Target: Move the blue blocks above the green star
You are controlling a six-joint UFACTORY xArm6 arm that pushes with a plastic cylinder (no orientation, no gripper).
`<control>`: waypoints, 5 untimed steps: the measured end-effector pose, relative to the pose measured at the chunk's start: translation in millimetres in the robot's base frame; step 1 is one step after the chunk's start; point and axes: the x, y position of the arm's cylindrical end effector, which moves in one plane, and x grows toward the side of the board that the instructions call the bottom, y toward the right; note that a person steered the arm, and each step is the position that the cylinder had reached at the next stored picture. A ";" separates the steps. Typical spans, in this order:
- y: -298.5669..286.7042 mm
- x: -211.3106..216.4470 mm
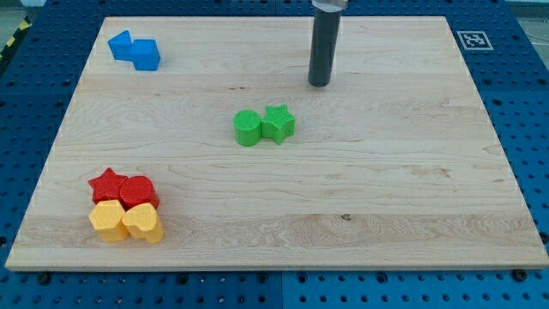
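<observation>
- The wooden board [412, 189] fills most of the view and lies on a blue pegboard table [523, 103]; a black-and-white marker tag [474, 39] sits at the board's top right corner.
- The dark rod [323, 43] comes down from the view's top; my tip [319, 84] rests on the board above and to the right of the green star, apart from it, touching no block. It has no jaws, so there is nothing to open or close.
- The green star [279, 123] lies near the board's middle, with a green round block [247, 128] touching its left side.
- Two blue blocks, a blue triangle [122, 45] and a blue block of unclear shape [146, 54], touch each other far up and left of the green star.
- Far down and left of the green star sits a tight cluster: a red star [107, 184], a red block [137, 190], a yellow block [107, 220] and a second yellow block [143, 222].
</observation>
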 end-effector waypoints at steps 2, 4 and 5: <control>-106.9 51.8; -266.1 39.7; -319.4 -4.0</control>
